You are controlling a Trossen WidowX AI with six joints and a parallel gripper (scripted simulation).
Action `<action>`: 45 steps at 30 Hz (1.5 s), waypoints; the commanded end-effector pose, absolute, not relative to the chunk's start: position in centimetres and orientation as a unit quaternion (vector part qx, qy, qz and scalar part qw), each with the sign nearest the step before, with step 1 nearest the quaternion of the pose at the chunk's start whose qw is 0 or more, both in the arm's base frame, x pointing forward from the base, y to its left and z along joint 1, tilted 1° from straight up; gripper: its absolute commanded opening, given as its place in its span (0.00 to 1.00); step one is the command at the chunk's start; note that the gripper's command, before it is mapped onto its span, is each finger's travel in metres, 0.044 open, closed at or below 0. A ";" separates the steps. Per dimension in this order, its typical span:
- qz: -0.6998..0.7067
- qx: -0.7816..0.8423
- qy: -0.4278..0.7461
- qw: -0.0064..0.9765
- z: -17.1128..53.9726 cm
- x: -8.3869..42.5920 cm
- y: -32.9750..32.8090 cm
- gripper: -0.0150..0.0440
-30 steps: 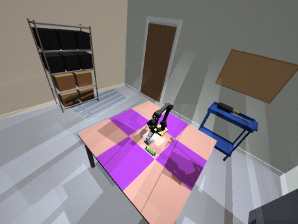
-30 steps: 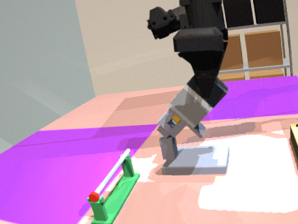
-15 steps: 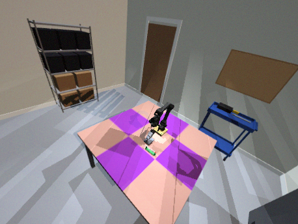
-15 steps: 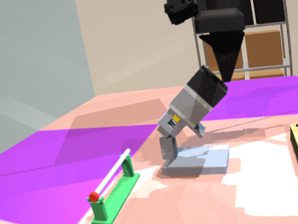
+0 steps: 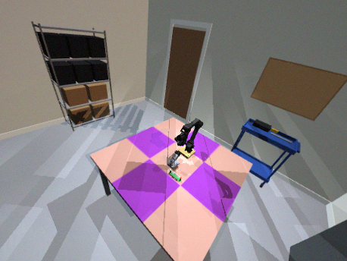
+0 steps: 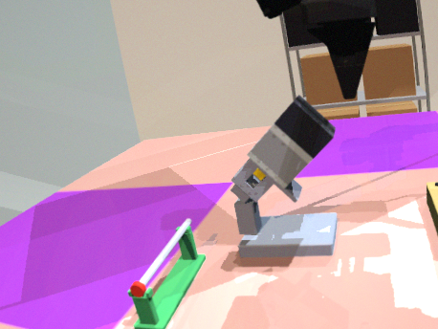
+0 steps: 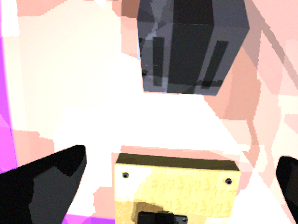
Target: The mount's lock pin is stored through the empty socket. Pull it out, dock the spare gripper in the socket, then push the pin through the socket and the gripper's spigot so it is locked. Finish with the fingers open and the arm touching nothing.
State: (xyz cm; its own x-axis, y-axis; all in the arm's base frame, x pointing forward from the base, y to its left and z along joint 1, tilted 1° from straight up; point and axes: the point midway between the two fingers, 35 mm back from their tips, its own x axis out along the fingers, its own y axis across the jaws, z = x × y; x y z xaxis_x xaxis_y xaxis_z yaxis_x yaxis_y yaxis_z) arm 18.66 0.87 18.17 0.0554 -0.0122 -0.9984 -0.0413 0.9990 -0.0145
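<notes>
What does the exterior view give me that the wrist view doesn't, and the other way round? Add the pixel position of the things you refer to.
Only the exterior view: the green rack [image 6: 173, 292], the white rod [image 6: 164, 253] with a red end [image 6: 138, 289] lying across it, and boxes [image 6: 388, 72] behind the table.

Only the wrist view: both gripper fingers standing wide apart, and the screw heads [image 7: 125, 175] on the yellow plate [image 6: 432, 206] [image 7: 175, 182].

Both: that plate, the tilted dark-ended block [image 6: 292, 143] [image 7: 190, 55] and the tabletop.
</notes>
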 end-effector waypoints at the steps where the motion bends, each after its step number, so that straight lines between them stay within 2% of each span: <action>1: 0.010 -0.019 0.686 0.727 19.1 18.7 0.9 1.00; 22: 0.011 -0.019 0.673 0.740 21.3 18.1 0.9 1.00; 32: 0.013 -0.017 0.673 0.739 21.5 18.8 8.5 0.56; 36: 0.013 -0.015 0.679 0.734 21.6 18.5 11.9 0.56; 40: 0.017 -0.021 0.679 0.734 21.6 18.7 12.1 0.56; 45: 0.119 -0.174 0.668 0.713 21.6 23.7 13.1 0.56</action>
